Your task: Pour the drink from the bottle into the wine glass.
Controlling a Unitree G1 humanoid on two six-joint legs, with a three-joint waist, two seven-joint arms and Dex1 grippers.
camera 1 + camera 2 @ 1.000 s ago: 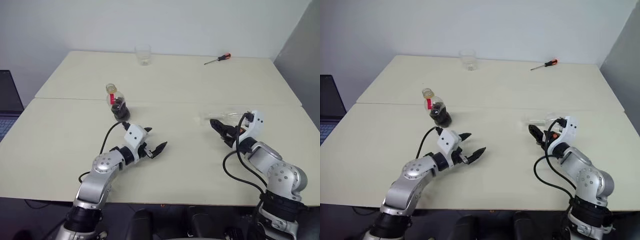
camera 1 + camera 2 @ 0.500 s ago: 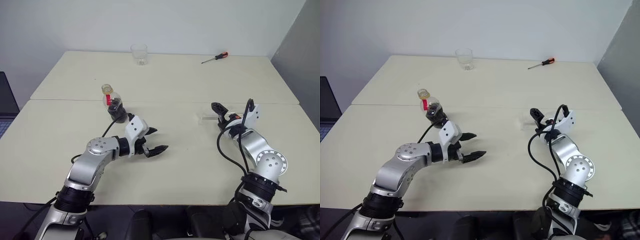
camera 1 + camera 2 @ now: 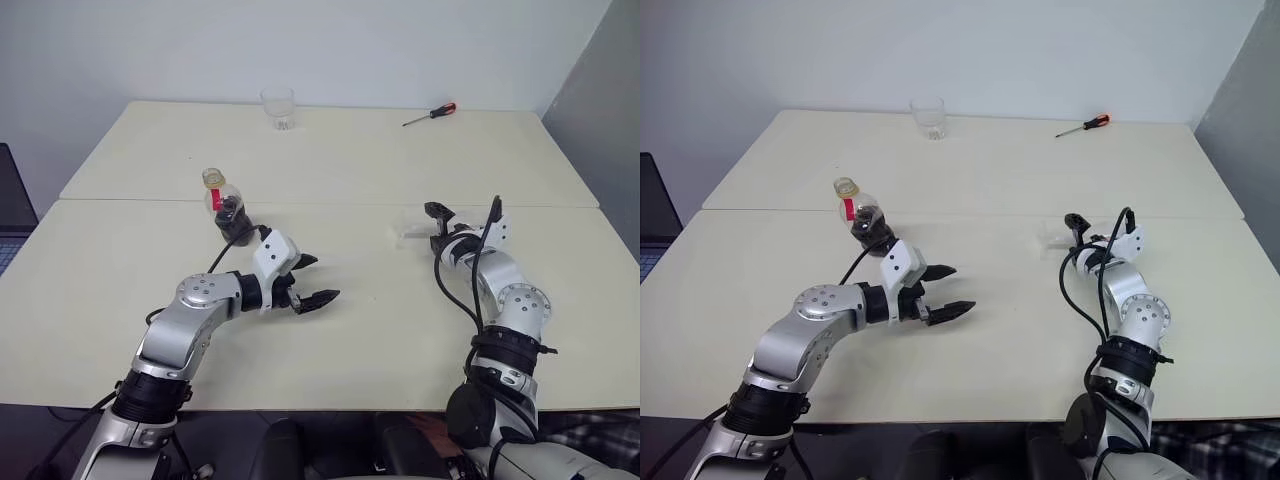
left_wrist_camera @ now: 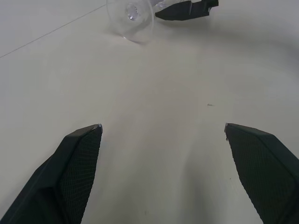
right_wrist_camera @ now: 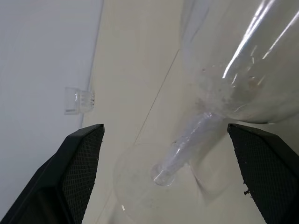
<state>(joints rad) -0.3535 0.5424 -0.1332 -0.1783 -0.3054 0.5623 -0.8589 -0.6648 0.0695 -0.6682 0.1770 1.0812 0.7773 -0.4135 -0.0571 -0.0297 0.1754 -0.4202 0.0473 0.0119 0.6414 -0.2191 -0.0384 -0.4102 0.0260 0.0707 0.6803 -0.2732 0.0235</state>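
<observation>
- Table (image 3: 330, 160): wine glass (image 5: 210, 107) apparently lies on its side; a clumsy nudge could roll it away.
- Right gripper (image 3: 438, 228), jaws wide, straddles its stem.
- Left gripper (image 3: 310, 282), wide, empty.
- Bottle (image 3: 228, 208) stands near it, uncapped.

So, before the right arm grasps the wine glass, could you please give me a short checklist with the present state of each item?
1. Wine glass upright: not ok, it lies on its side on the table.
2. Right gripper open: ok, stem between the fingers.
3. Left gripper open and empty: ok.
4. Bottle upright, uncapped: ok.
5. Tumbler and screwdriver far from the work: ok.
</observation>
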